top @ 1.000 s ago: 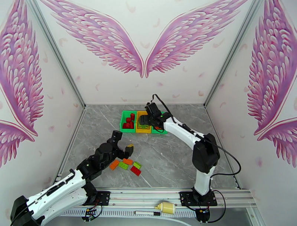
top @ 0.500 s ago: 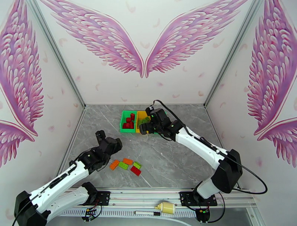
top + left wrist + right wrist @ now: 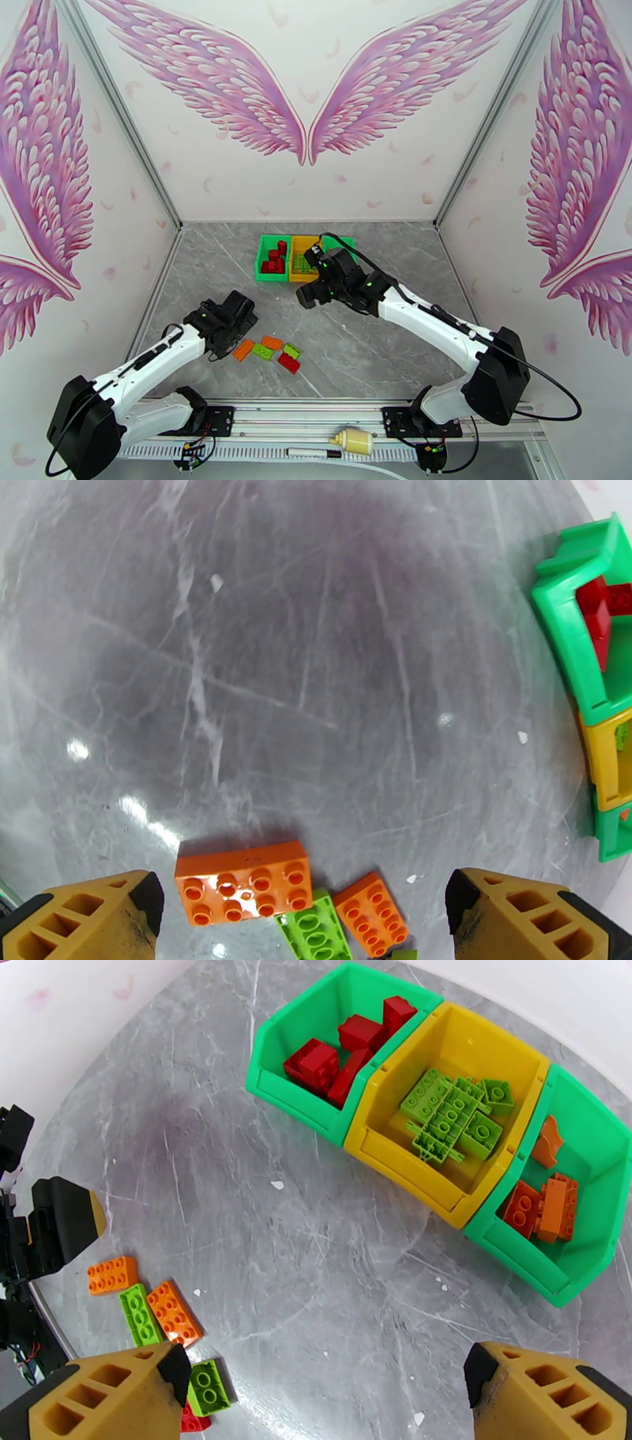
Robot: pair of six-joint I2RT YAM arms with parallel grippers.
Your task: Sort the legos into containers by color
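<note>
We see five loose legos (image 3: 265, 353) lying close together on the grey table (image 3: 363, 347), near its front edge and left of the middle. Two are orange, two are lime green, and one is a red brick (image 3: 288, 363). At the middle of the far edge, three bins stand side by side, touching. The left green bin (image 3: 292, 1110) holds red bricks (image 3: 347, 1043). The yellow bin (image 3: 399, 1173) holds lime green bricks (image 3: 450, 1114). The right green bin (image 3: 517, 1264) holds orange bricks (image 3: 545, 1205). The left gripper (image 3: 302, 890) hangs over the loose legos with its fingers wide apart, holding nothing. An orange brick (image 3: 241, 881) shows between the fingers and touches neither. The right gripper (image 3: 324, 1366) is wide open and empty too. It is over bare table between the bins and the loose legos.
</note>
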